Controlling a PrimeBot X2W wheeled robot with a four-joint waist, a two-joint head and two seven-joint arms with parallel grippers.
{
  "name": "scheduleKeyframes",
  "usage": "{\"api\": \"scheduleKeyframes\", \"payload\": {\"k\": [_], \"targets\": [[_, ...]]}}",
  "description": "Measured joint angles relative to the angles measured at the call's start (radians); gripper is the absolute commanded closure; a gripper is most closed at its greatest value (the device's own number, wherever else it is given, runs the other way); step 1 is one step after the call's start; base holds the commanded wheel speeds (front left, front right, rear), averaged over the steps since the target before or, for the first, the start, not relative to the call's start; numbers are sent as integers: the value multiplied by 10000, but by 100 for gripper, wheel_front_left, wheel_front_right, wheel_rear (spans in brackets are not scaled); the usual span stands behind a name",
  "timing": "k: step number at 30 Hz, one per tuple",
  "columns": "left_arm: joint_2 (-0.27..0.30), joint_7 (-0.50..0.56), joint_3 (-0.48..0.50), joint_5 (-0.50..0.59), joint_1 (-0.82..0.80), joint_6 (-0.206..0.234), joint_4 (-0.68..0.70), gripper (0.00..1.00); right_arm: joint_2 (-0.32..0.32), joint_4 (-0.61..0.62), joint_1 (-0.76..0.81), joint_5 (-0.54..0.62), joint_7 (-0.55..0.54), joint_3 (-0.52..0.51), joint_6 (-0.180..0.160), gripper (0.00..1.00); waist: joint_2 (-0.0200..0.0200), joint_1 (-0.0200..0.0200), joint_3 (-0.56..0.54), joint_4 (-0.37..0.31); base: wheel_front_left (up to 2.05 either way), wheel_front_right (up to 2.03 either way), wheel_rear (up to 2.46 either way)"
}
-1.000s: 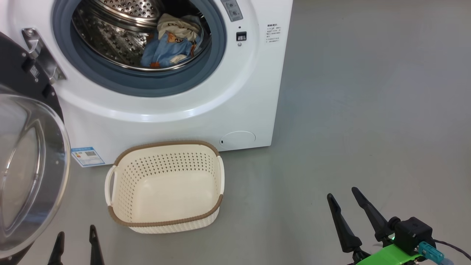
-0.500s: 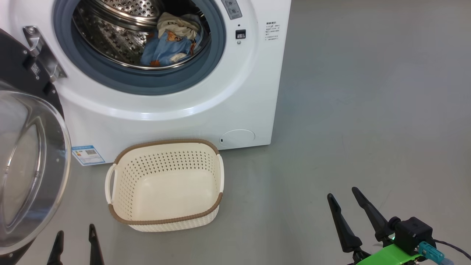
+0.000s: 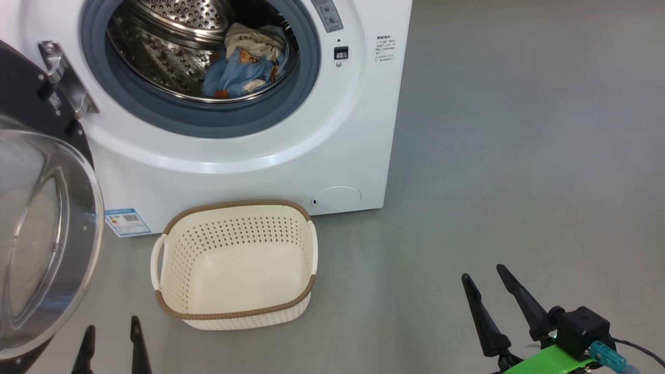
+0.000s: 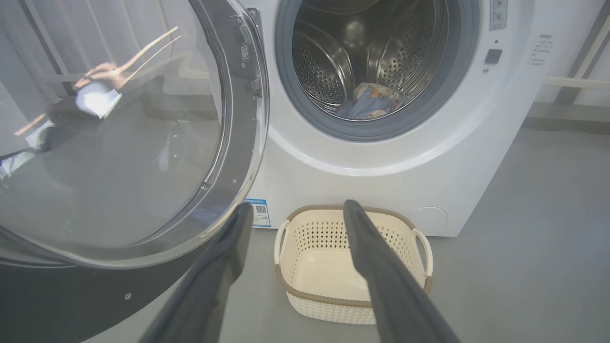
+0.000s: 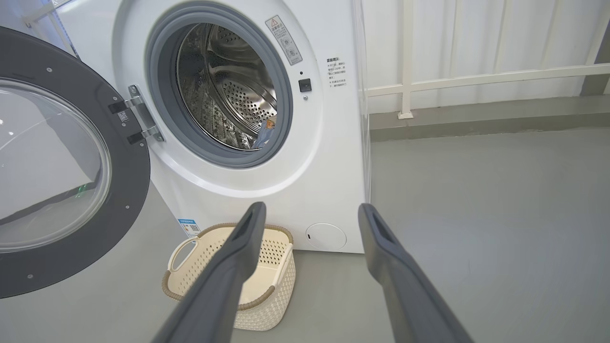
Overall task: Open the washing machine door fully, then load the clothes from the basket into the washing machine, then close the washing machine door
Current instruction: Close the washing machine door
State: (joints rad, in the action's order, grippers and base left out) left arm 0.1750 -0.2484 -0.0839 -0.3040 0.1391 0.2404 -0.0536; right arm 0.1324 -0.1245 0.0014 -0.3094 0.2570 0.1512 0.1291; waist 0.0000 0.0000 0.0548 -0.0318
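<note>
Well past the left hand, clothes lie in the washing machine

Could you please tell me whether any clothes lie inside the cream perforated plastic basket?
No, the cream perforated plastic basket has a bare bottom; the blue and cream clothes lie in the steel drum.

Head downward, wrists forward: common basket

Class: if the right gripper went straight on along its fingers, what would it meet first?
Probably the washing machine, low on its white front above the round filter cover; the right gripper aims there, with the basket left of that line. Depth is unclear.
</note>
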Motion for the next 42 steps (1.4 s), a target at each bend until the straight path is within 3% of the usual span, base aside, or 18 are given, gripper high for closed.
{"api": "scheduleKeyframes", "payload": {"k": [16, 42], "targets": [[-115, -15, 178, -2, 71, 2, 4, 0, 61, -6, 218, 31, 0, 44, 2, 0, 0, 0, -282, 531, 0, 0, 0], [-430, -29, 391, -155, 459, 88, 56, 0, 291, -12, 242, 90, 0, 295, 0, 0, 0, 0, -377, 2904, 0, 0, 0]]}}
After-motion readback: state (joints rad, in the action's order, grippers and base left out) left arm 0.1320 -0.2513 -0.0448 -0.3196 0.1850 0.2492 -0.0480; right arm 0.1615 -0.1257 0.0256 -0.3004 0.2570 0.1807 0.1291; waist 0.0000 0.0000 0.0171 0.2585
